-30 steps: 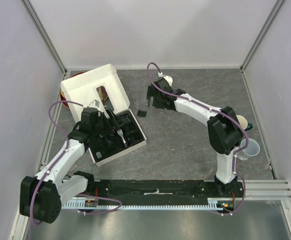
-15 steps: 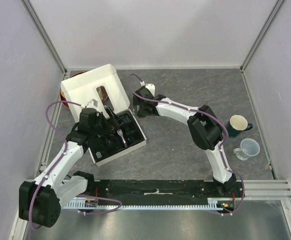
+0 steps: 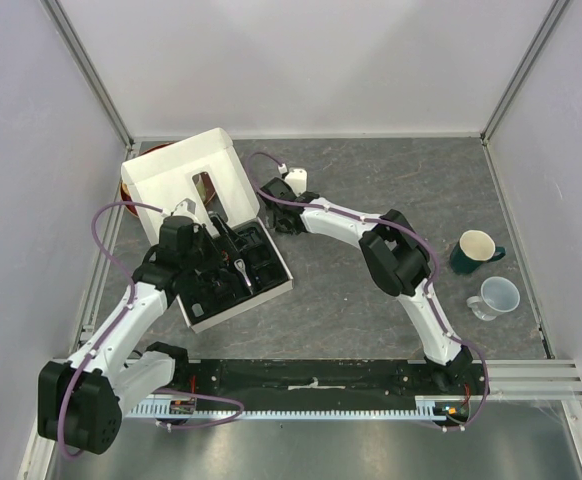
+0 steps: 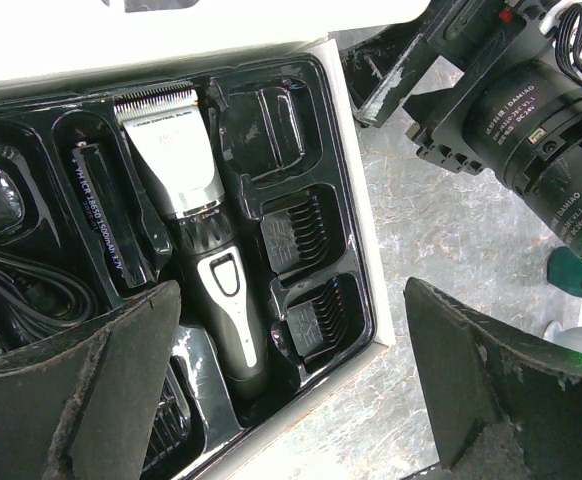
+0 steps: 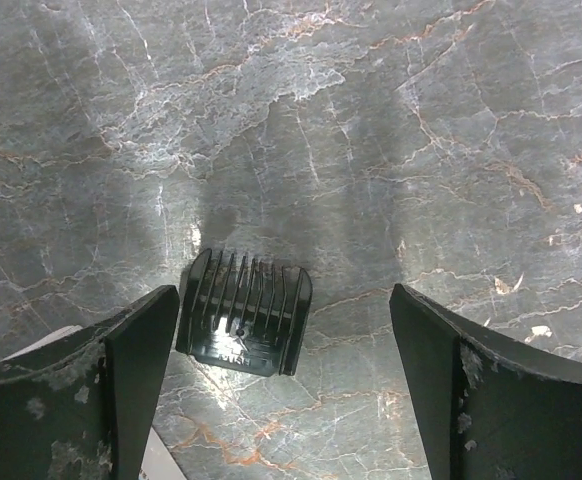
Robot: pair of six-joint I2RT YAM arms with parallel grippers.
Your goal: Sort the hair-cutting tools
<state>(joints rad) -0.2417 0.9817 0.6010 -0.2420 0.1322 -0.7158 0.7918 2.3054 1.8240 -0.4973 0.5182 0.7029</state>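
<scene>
The black and silver clipper [image 4: 196, 230] lies in the black tray [image 4: 356, 300] of the white box. Comb guards [image 4: 296, 235] fill two slots on its right and the coiled cord [image 4: 21, 285] lies at its left. My left gripper [image 4: 291, 400] hovers open and empty over the tray's back part, and it shows above the tray in the top view [image 3: 211, 262]. One loose comb guard [image 5: 244, 312] lies on the marble table. My right gripper [image 5: 281, 370] is open above it, with the guard near the left finger [image 5: 91, 390]. In the top view the right gripper [image 3: 279, 215] covers that guard.
The open white box lid [image 3: 186, 175] stands up at the back left, with a brown bowl [image 3: 129, 188] behind it. A green mug [image 3: 476, 250] and a clear cup [image 3: 498, 297] stand at the right. The right arm [image 4: 511, 110] stretches close beside the box.
My right arm has come down and now hangs over the loose comb guard beside the box. My left arm has barely moved.
</scene>
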